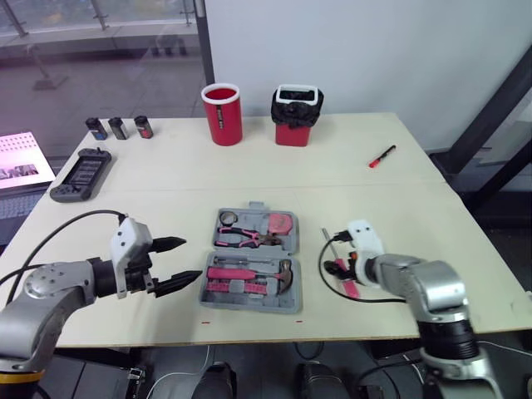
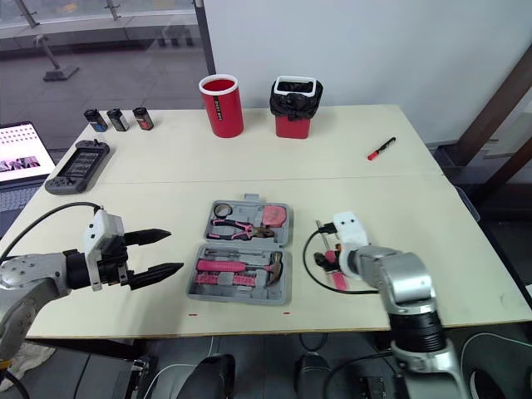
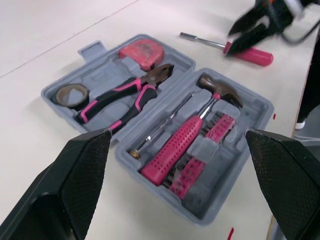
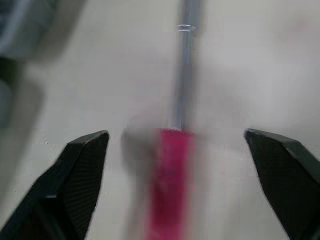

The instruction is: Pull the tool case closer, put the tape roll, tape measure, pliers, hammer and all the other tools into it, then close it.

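Note:
The grey tool case (image 1: 251,302) lies open at the table's middle front. Its far half holds the tape roll (image 1: 228,218), pink-handled pliers (image 1: 241,239) and tape measure (image 1: 281,224). The near half holds the pink hammer (image 1: 249,273), a thin screwdriver and bits. My left gripper (image 1: 189,262) is open just left of the case, level with its hinge. A pink-handled screwdriver (image 1: 345,281) lies on the table right of the case. My right gripper (image 4: 175,135) hangs open straddling it, one finger on each side of where shaft meets handle (image 4: 172,180).
At the back stand a red cup (image 1: 222,115) and a red bin lined with a black bag (image 1: 298,116). A red marker (image 1: 382,156) lies far right. A dark handheld device (image 1: 81,174) and three small dark objects (image 1: 120,127) sit far left.

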You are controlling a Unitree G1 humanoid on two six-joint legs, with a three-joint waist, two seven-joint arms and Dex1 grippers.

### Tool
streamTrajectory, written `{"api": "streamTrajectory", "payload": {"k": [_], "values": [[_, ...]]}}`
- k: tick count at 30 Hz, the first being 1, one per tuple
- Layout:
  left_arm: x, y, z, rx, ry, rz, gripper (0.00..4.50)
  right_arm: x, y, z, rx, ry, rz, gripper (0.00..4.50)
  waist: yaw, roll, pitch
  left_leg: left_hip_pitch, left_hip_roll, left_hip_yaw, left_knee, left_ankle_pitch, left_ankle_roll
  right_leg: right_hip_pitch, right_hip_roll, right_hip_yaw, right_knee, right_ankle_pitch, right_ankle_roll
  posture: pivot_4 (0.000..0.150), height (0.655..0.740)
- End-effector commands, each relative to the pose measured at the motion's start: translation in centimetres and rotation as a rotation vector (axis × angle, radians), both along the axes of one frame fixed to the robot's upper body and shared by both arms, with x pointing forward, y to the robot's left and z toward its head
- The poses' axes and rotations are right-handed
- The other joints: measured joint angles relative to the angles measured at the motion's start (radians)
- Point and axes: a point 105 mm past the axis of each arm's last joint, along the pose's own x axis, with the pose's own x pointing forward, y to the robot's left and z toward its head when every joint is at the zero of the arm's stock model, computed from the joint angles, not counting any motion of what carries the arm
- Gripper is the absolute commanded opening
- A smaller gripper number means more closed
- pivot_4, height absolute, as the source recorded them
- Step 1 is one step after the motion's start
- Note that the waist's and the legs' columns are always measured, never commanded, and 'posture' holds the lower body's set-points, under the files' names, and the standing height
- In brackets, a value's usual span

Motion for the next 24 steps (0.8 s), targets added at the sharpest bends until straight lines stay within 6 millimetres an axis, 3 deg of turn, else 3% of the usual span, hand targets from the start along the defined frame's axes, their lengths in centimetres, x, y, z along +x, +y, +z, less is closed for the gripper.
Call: {"api": "streamTrajectory", "payload": {"k": [1,4,8,12,14,16,24], "values": [[0.0,0.5,1.2,-0.001,-0.065,0.021,4.50,1.0,1.5,4.7,0.034,-0.098,0.218,4.45,-0.007,0.000,0.000,0.000,0.000,0.000,0.000,0.000,0.000,0.000,0.000,0.000,0.000,0.000,0.000,0.150,0.7400],[-0.2,0.5,1.1,-0.019,-0.069,0.040,4.50,1.4,1.8,6.8,-0.056,-0.105,0.423,4.45,-0.015,0.000,0.000,0.001,0.001,0.000,-0.001,0.000,0.000,-0.001,0.001,0.000,0.000,0.000,0.000,0.150,0.7400],[0.1,0.2,2.5,-0.154,-0.127,0.097,4.50,2.9,0.9,7.7,-0.383,-0.153,0.740,4.45,-0.023,-0.001,0.001,0.000,0.001,0.000,-0.001,0.000,0.000,0.000,0.001,0.000,-0.001,0.000,0.001,0.150,0.7400],[-0.2,0.3,2.1,-0.125,-0.131,0.110,4.50,3.3,0.0,7.0,-0.686,-0.080,1.088,4.45,-0.025,-0.003,0.002,0.000,0.001,0.001,-0.001,0.000,0.000,0.000,0.001,0.000,-0.001,0.000,0.002,0.150,0.7400],[-0.4,0.2,2.0,-0.122,-0.129,0.117,4.50,3.8,0.3,6.5,-0.961,-0.153,1.357,4.45,-0.029,-0.002,0.003,0.000,0.001,0.001,-0.001,0.000,0.000,-0.001,0.001,0.000,-0.001,0.000,0.002,0.150,0.7400],[-0.6,0.2,1.9,-0.120,-0.131,0.128,4.50,4.0,0.8,5.7,-1.123,-0.207,1.571,4.45,-0.031,-0.002,0.003,0.000,0.001,0.002,-0.001,0.000,0.000,-0.001,0.001,0.000,-0.001,0.001,0.003,0.150,0.7400],[-1.3,0.4,1.6,-0.114,-0.135,0.174,4.50,3.6,2.4,2.9,-1.327,-0.386,2.059,4.45,-0.025,-0.002,0.003,0.000,0.001,0.002,-0.001,0.001,-0.002,-0.002,0.001,0.002,0.000,0.002,0.004,0.150,0.7400]]}}
